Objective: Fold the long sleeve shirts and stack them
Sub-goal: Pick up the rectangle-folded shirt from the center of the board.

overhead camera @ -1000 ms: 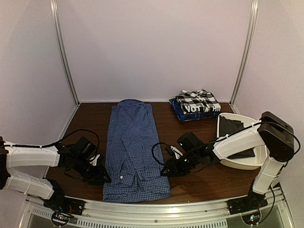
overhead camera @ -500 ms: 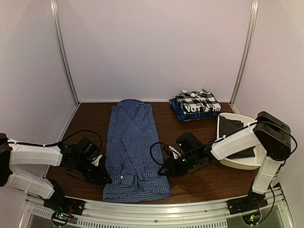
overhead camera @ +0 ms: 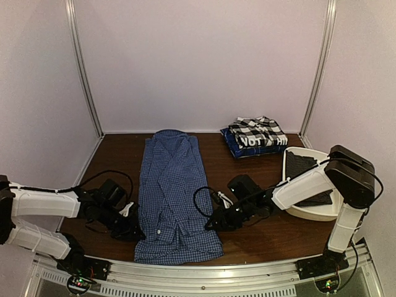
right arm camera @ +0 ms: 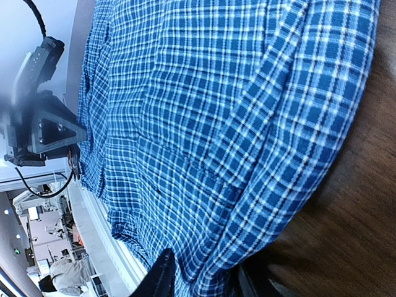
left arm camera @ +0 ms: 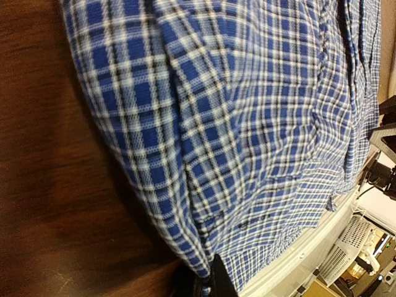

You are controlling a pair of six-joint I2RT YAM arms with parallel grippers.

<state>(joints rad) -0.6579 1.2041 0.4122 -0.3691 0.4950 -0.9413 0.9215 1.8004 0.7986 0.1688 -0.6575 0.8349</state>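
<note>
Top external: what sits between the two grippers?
The blue-and-white check shirt fills that stretch in the top view: left gripper at its left edge, right gripper at its right edge.

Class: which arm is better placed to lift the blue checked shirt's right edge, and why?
Right: the right gripper sits at that edge of the blue checked shirt, fingers straddling the cloth; the left gripper is opposite.

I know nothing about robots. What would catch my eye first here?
A long blue-and-white checked shirt lies flat down the middle of the dark wooden table, with the left tool and the right tool low at either side of its near end. Back right, a small pile of folded shirts sits near a white tub.
</note>
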